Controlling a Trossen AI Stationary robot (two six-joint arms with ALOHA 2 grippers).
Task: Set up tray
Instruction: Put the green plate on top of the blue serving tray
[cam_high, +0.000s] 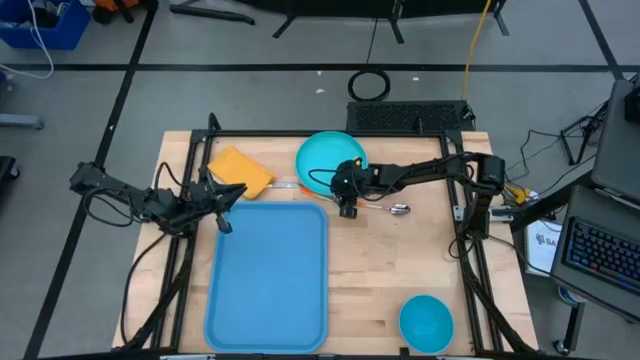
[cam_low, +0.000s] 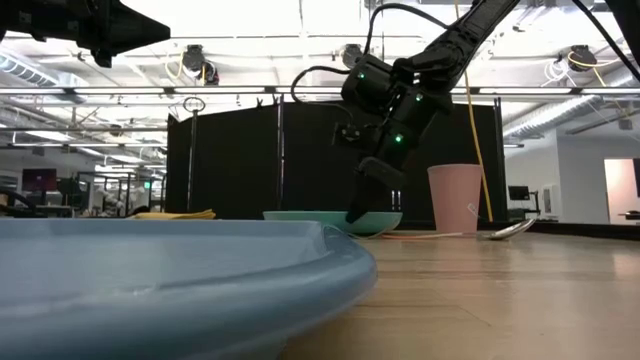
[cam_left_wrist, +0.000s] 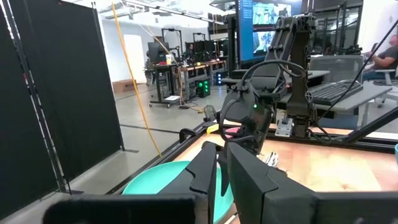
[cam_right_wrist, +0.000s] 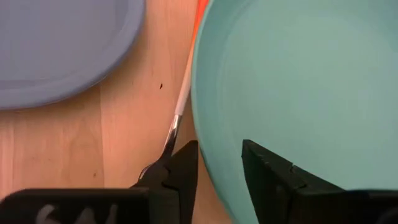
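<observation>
Tray (cam_high: 268, 272) is lying flat on the table (cam_high: 400, 260), nearest the front edge: big light-blue rectangle, rounded corners, raised rim, nothing sitting in it. In the low view only its near rim is showing, filling the foreground (cam_low: 170, 275).

Right of the tray's front corner, a small blue bowl (cam_high: 427, 322) is sitting well apart from it.

Left gripper (cam_high: 224, 222) is hovering over the tray's far left corner, fingers (cam_left_wrist: 205, 174) nearly together, gripping nothing.

Just beyond the tray's far right corner, right gripper (cam_high: 347, 208) is straddling the near rim of the turquoise plate (cam_high: 322, 160), fingers (cam_right_wrist: 183, 165) partly open, one either side of the rim; can't tell if they're clamping yet.

Fork (cam_right_wrist: 177, 118) is lying between plate and tray, mostly hidden. Spoon (cam_high: 388, 209) is lying right of the gripper.

Yellow cloth (cam_high: 240, 170) is lying beyond the tray's far left corner. Pink cup (cam_low: 455, 197) is showing in the low view and, barely, in the left wrist view.
</observation>
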